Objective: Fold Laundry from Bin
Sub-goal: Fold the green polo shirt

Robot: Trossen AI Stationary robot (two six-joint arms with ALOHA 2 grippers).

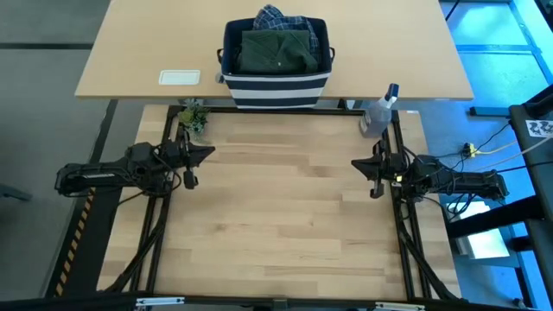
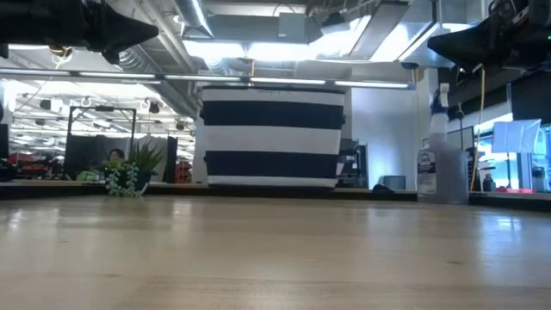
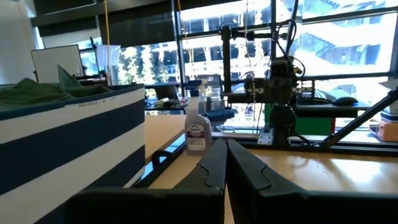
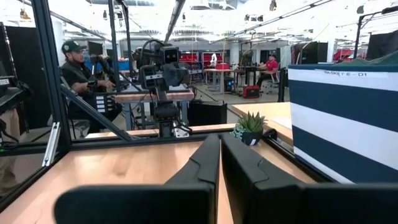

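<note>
The bin (image 1: 276, 62), navy fabric with white stripes, stands at the table's far edge, in the middle. In it lies the laundry: a dark olive-green garment (image 1: 278, 50) on top, with a blue-and-white plaid shirt (image 1: 276, 17) showing behind it. The bin also fills the middle of the low view (image 2: 272, 133) and shows in both wrist views (image 3: 68, 143) (image 4: 341, 121). My left gripper (image 1: 210, 153) hovers shut at the table's left side, above the tabletop. My right gripper (image 1: 355, 163) hovers shut at the right side. Both point toward the table's middle, well short of the bin.
A clear spray bottle (image 1: 380, 112) stands at the far right corner. A small green plant (image 1: 195, 119) sits at the far left corner. A white card (image 1: 180, 77) lies left of the bin. The wooden tabletop (image 1: 285, 216) stretches between the arms. People sit in the room beyond.
</note>
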